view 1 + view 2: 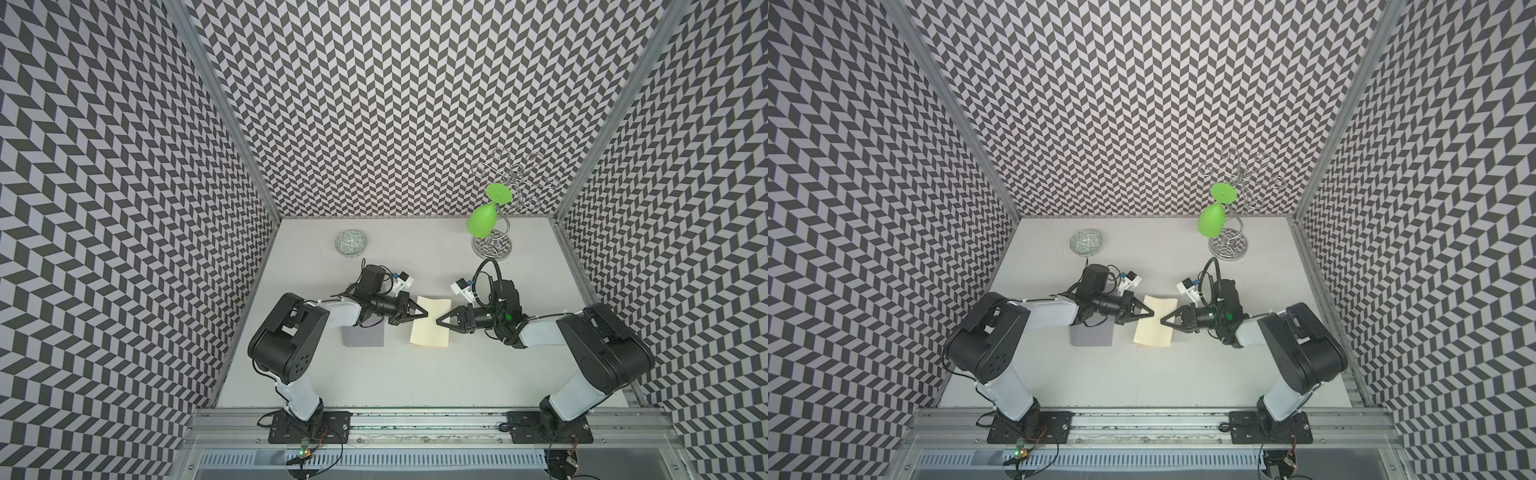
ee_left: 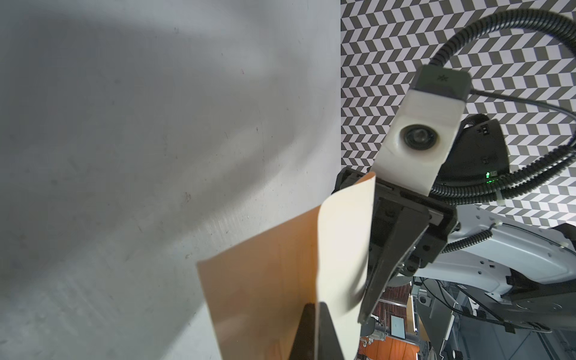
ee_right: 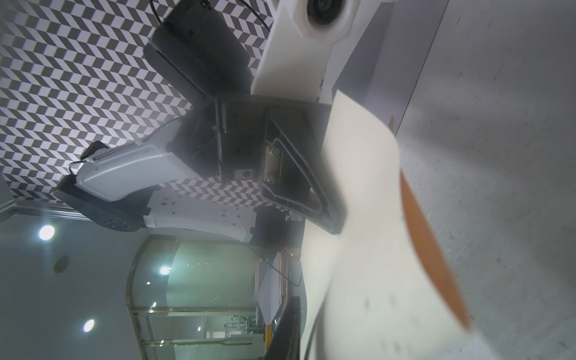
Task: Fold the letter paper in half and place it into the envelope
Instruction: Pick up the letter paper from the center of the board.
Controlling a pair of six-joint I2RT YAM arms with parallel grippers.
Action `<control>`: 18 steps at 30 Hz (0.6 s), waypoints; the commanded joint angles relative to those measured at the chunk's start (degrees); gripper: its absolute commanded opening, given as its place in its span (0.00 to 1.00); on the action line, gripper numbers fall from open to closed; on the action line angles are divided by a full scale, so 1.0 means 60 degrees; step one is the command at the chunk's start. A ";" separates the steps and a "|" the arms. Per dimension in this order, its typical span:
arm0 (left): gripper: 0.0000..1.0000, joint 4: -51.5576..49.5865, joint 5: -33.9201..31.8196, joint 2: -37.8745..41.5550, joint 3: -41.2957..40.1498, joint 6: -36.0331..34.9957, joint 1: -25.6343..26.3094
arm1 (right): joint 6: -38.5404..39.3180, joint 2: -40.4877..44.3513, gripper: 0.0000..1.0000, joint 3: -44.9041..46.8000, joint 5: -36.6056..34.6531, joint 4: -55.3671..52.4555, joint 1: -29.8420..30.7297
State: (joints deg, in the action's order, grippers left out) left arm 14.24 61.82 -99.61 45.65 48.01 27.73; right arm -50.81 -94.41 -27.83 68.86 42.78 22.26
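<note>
- The left pincer (image 1: 426,312) is clamped on one long edge of the letter paper (image 1: 430,330). In the left wrist view the sheet runs out from between its closed tips, with the peach face on one side and the cream face curling up on the other.
- The right pincer (image 1: 438,321) faces it across the sheet, its tips drawn together on the opposite edge. It looks clamped on the paper too, though its own wrist view is blurred there.
- The sheet spans the gap between the two pincers, cream side up, and is bowed rather than flat on the table (image 1: 415,386).
- The envelope (image 1: 365,337) lies flat behind the left pincer's tips, partly under that arm and just apart from the sheet.
- The step in hand, as I judge it, is the fold, and it looks unfinished.
- The next move calls for carrying one half over along the crease with the edges matched. The two grips must not tug the thin sheet apart, so one pincer will likely have to let go.
</note>
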 commanded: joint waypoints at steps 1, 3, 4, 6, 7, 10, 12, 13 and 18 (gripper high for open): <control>0.00 -0.0154 -0.0027 0.0265 0.0057 -0.0223 0.0030 | 0.0203 0.0307 0.07 -0.0014 -0.0006 0.0101 -0.0004; 0.03 -0.0198 -0.0010 0.0259 0.0118 -0.0234 0.0049 | 0.0460 0.0379 0.00 -0.0112 -0.0119 -0.0324 -0.0006; 0.11 -0.0259 -0.0023 0.0269 0.0158 -0.0274 0.0039 | 0.0576 0.0408 0.00 -0.0175 -0.0151 -0.0542 -0.0004; 0.40 -0.0614 -0.0074 0.0374 0.0302 -0.0539 0.0035 | 0.1015 0.0505 0.00 -0.0377 -0.0280 -0.1185 -0.0008; 0.50 -0.0915 -0.0150 0.0425 0.0416 -0.0770 0.0013 | 0.1265 0.0547 0.00 -0.0513 -0.0345 -0.1617 -0.0017; 0.58 -0.2031 -0.0788 0.0759 0.0828 -0.1538 -0.0242 | 0.2639 0.0805 0.00 -0.1246 -0.0713 -0.3673 -0.0019; 0.60 -0.2856 -0.1719 0.1198 0.1050 -0.2038 -0.0599 | 0.3682 0.0981 0.00 -0.1904 -0.1195 -0.5308 -0.0017; 0.61 -0.3225 -0.2295 0.1485 0.1137 -0.2241 -0.0798 | 0.4123 0.1047 0.00 -0.2173 -0.1457 -0.6007 -0.0011; 0.64 -0.5036 -0.6038 0.3269 0.1470 -0.2993 -0.1907 | 0.5654 0.1349 0.00 -0.3296 -0.2964 -0.8381 -0.0007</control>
State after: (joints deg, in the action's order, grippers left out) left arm -7.05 41.43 -85.36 52.73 35.16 19.46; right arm -25.80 -88.09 -45.25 57.71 3.95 22.26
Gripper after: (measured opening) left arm 0.640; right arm 0.048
